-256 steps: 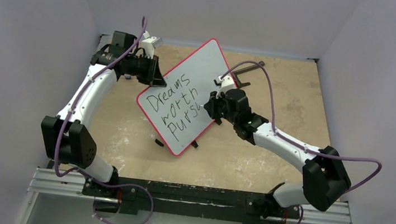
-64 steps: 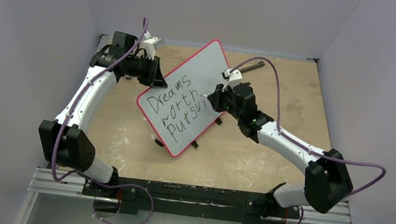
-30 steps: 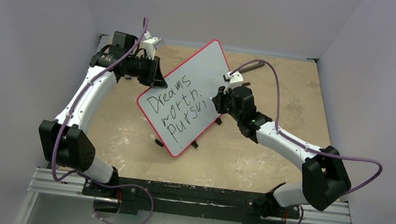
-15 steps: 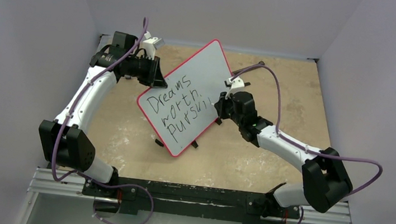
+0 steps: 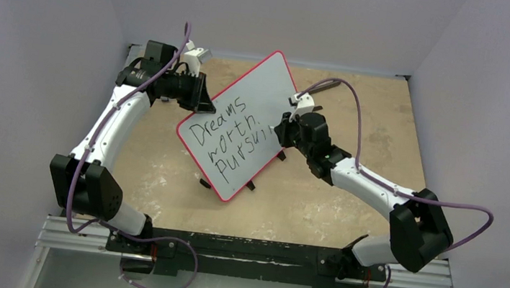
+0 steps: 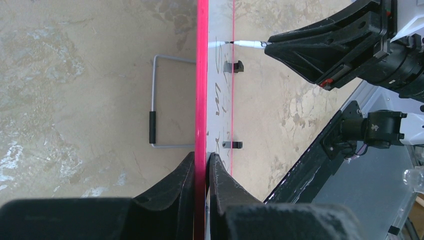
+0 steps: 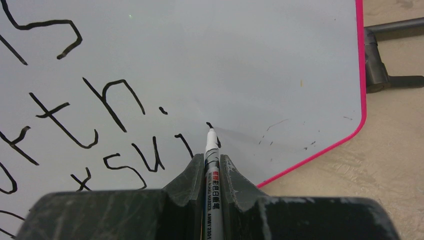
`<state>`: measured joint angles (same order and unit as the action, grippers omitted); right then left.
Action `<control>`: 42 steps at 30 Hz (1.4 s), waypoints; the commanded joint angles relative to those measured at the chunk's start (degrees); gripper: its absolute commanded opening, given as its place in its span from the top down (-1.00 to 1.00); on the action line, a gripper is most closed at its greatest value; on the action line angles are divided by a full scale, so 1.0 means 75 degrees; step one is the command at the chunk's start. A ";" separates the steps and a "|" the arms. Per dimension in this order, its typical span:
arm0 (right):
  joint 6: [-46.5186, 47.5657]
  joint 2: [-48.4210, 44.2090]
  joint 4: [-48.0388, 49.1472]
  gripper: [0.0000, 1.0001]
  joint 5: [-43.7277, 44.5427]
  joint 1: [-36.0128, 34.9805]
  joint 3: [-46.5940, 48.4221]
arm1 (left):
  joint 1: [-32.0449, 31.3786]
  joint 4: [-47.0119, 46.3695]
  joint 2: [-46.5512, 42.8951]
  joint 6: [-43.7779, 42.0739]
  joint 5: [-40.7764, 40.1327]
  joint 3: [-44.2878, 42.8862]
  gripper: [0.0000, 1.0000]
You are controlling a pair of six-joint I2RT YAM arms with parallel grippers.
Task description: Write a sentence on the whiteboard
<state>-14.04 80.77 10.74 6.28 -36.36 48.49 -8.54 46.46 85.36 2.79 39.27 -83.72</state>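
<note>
The whiteboard (image 5: 262,90), white with a red rim, stands tilted on the table. My left gripper (image 5: 201,99) is shut on its left edge; in the left wrist view the fingertips (image 6: 201,156) pinch the red rim (image 6: 202,75). The sentence (image 5: 227,137) runs in three black lines, "Dreams worth pursui", with a further short stroke. My right gripper (image 5: 278,134) is shut on a white marker (image 7: 210,142). The marker's black tip touches the whiteboard (image 7: 240,55) just right of the last stroke of the sentence (image 7: 100,130).
A wire stand (image 6: 152,125) props the board from behind, and black clips (image 6: 233,66) sit on its lower edge. A dark stand foot (image 7: 390,50) lies beyond the board's right corner. Enclosure walls close in on three sides.
The third line has grown from "Purs" to "pursui" plus one more stroke. In the last half second my right gripper moved the marker slightly up and left on the board. The left arm has not moved.
</note>
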 commanded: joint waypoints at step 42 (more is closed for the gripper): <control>-0.0207 0.0023 -0.0144 1.00 0.0212 0.0207 -0.0108 | -0.0057 -0.0255 -0.0257 -0.0223 0.0097 -0.0275 1.00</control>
<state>-14.96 82.32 9.17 8.01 -34.81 47.55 -8.62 46.44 85.36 2.85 39.20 -83.72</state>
